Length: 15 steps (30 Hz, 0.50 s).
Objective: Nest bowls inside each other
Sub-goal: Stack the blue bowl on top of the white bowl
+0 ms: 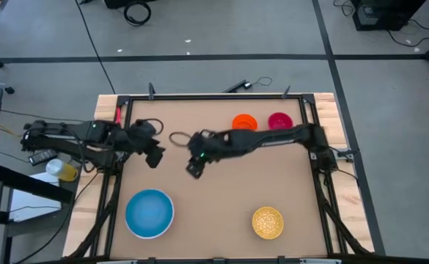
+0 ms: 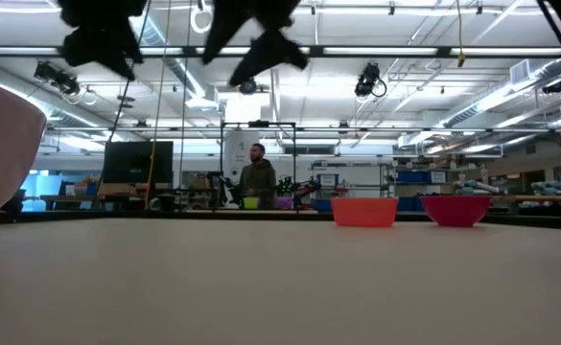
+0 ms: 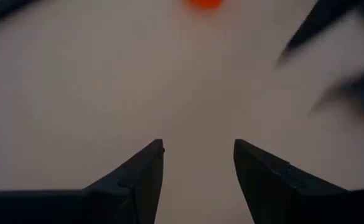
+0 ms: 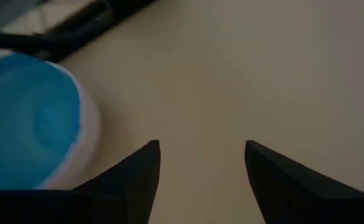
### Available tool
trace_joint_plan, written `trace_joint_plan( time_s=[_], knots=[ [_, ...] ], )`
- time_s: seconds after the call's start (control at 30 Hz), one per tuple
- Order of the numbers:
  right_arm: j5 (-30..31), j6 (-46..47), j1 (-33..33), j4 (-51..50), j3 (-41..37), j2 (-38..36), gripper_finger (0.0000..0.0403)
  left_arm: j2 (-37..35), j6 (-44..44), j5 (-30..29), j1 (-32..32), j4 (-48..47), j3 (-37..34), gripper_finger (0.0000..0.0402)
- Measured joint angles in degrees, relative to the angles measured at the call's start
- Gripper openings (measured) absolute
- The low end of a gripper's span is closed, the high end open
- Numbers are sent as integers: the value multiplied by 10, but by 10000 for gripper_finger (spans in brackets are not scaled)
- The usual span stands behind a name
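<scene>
From my station I take the light blue round plastic bowl point(image 1: 149, 212) as landmark; it sits near the front-left corner of the tan table point(image 1: 221, 198). The gold-yellow speckled plastic bowl point(image 1: 268, 222) lies well to its right along the front edge. The small orange plastic bowl point(image 1: 244, 122) and the small magenta-red plastic bowl point(image 1: 280, 120) stand far behind it and to its right, just beside each other. My left gripper point(image 1: 155, 158) hangs behind the landmark, my right gripper point(image 1: 193, 169) behind and right of it.
</scene>
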Motion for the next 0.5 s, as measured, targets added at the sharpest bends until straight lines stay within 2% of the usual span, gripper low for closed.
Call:
trace_joint_plan(
  time_s=[0.17,0.37,0.5],
  knots=[
    [-1,-36,-26,-119,0,-68,229,2,-72,9,-57,-11,-49,198],
    [70,-46,-62,-277,0,-131,219,3,-154,16,-136,-4,-112,198],
    [75,-48,-90,-334,0,-167,219,3,-181,11,-159,7,-136,198]
  ],
)
